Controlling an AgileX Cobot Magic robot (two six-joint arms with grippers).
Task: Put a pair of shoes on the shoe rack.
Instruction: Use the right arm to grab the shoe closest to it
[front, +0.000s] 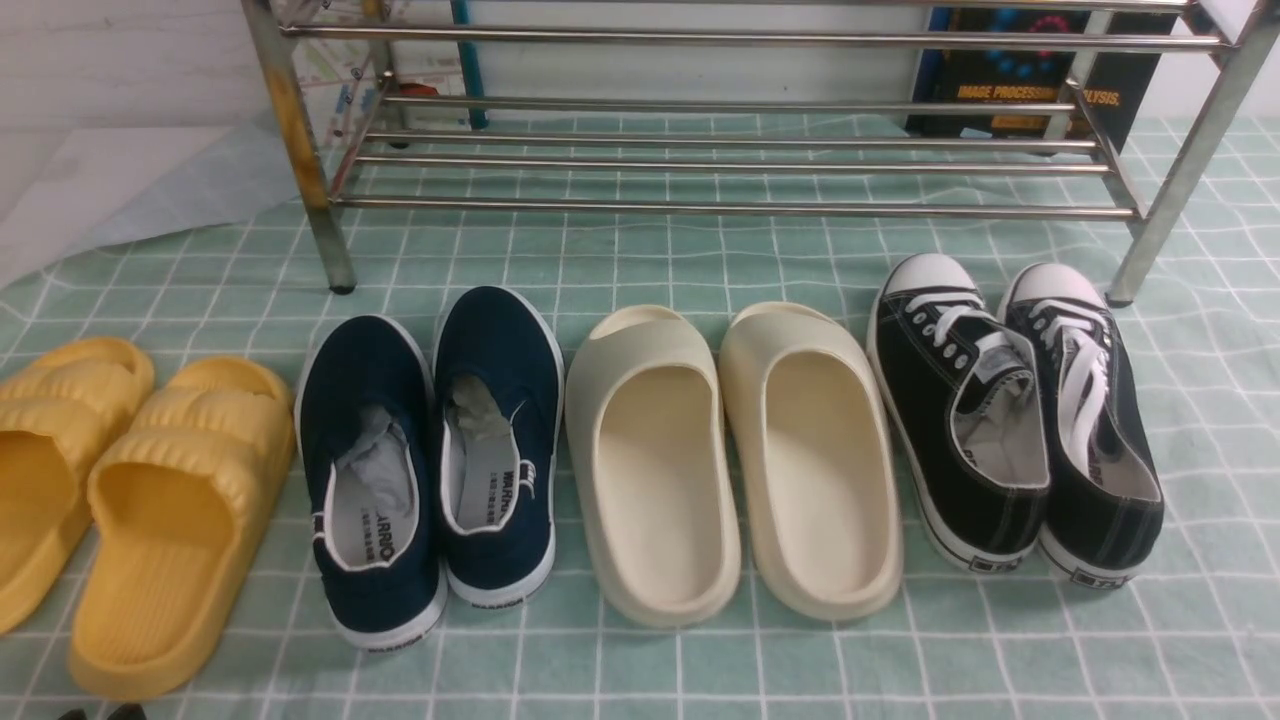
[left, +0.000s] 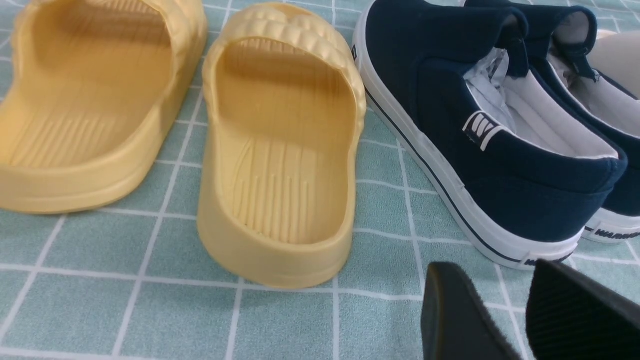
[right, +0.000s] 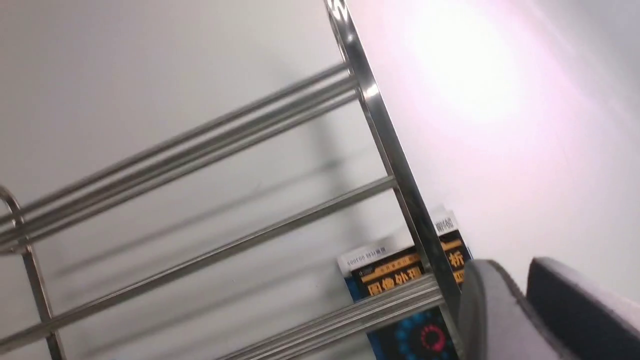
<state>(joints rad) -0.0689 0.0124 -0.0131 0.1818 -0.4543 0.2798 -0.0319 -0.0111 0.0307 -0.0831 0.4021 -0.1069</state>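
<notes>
Front view: shoe rack (front: 740, 208) partly offscreen.

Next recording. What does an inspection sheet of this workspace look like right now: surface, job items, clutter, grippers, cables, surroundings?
Surface: green checked cloth, flat where it shows.
Job's things: black sneakers stand side by side on the cloth, toes toward the shoe rack, near its right front leg; the rack's lower rails are bare.
Clutter: navy slip-ons, cream slides and yellow slides in one row to the sneakers' left.
Grippers: left gripper low over the cloth by the navy heels, fingers apart, holding nothing; right gripper faces the rack, nothing between its fingers, open or shut unclear.
Cables: nothing seen.
Surroundings: white wall; a book behind the rack's right end.
</notes>
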